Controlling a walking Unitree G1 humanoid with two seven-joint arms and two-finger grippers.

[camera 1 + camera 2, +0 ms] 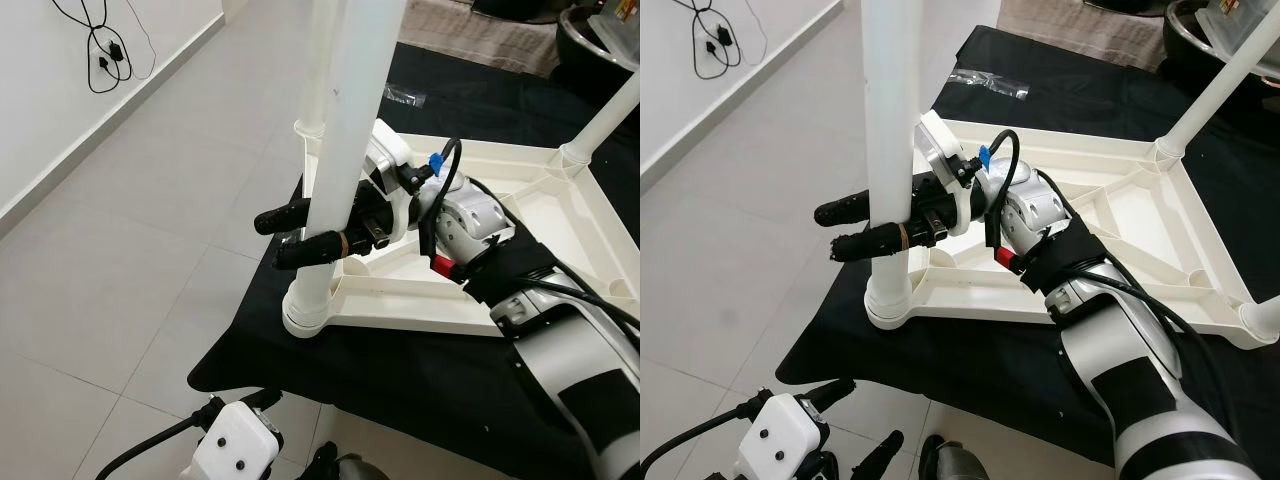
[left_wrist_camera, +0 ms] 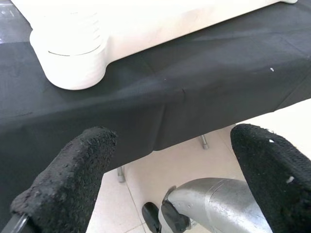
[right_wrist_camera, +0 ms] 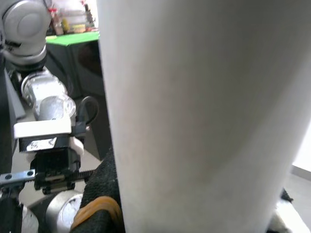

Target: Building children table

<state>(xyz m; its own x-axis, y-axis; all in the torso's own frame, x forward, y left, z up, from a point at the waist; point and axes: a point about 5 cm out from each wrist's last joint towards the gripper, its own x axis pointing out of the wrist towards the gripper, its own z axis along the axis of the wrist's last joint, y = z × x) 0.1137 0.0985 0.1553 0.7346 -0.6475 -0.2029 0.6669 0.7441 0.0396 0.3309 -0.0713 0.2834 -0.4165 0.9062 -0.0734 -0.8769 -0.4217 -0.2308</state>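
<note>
Black-clothed desk (image 1: 400, 370) carries the upturned white tabletop (image 1: 1120, 200). Right gripper (image 1: 872, 228) jaws clenched on the upright leg (image 1: 890, 150) in its corner socket (image 1: 890, 300). Step looks like seating it; next, twist home. Left gripper (image 2: 175, 170) jaws released, idle.

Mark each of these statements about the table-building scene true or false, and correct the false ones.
1. The right gripper is closed around the upright white table leg. True.
2. The white table frame lies on a black cloth. True.
3. The left gripper holds a table leg. False: it hangs open and empty below the cloth's edge.
4. The gripped leg lies flat on the floor. False: it stands upright in the frame's corner socket.
</note>
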